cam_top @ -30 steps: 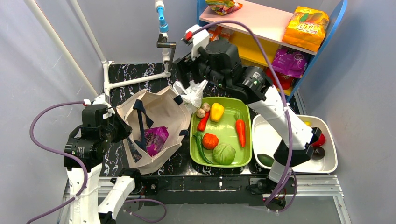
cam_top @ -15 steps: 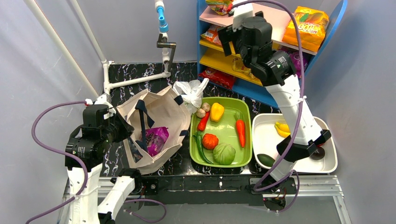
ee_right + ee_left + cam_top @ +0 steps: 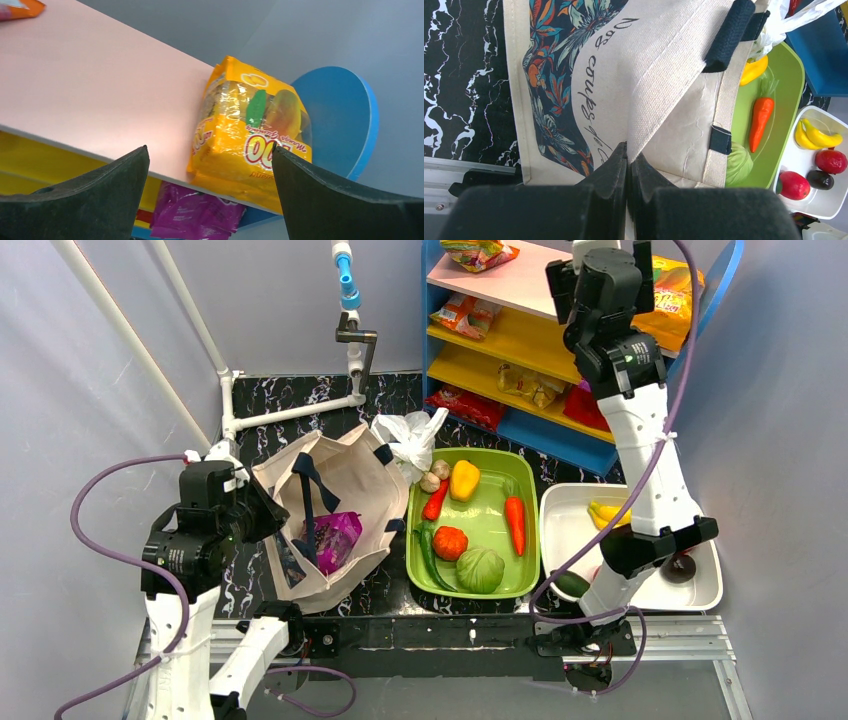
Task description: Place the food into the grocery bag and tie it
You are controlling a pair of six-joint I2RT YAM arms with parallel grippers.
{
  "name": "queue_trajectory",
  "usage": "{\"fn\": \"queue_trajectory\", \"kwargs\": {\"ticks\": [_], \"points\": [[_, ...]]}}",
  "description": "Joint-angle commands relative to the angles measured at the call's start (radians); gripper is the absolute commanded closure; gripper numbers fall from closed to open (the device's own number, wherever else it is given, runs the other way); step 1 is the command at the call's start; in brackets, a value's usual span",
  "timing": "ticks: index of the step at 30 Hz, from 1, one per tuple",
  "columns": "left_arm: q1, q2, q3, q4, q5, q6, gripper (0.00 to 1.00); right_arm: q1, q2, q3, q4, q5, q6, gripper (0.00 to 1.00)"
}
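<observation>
Jaws of my right gripper (image 3: 209, 150) stand wide apart, framing the orange-yellow packet (image 3: 250, 140) at the end of the pink top shelf (image 3: 100, 90), not touching it. I judge this the reach for the next food item: push forward until both pads flank the crinkly pack, then close gently. My left gripper (image 3: 628, 155) is pinched tight on the rim of the grocery bag (image 3: 664, 65), a canvas tote on the table. Only the overhead camera shows the purple packet (image 3: 335, 535) inside it; the left wrist view does not.
</observation>
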Motion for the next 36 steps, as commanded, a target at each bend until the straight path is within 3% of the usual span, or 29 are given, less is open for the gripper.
{"fn": "queue_trajectory", "kwargs": {"ticks": [1,18,22,26,36], "points": [[-0.007,0.003,0.017,0.005,0.049,-0.011,1.00,-0.065,0.013,-0.001,0.067,0.035,-0.005,0.02],[-0.007,0.020,0.048,-0.034,0.036,-0.012,1.00,-0.270,0.103,-0.005,-0.022,0.019,0.119,0.04],[-0.007,0.022,0.054,-0.042,0.031,-0.010,1.00,-0.274,0.094,-0.034,-0.058,0.026,0.166,0.19],[-0.007,0.027,0.056,-0.042,0.030,-0.014,1.00,-0.274,0.080,-0.064,-0.097,0.022,0.204,0.45],[-0.007,0.033,0.054,-0.040,0.036,-0.020,1.00,-0.266,0.032,-0.093,-0.151,-0.039,0.270,0.93]]}}
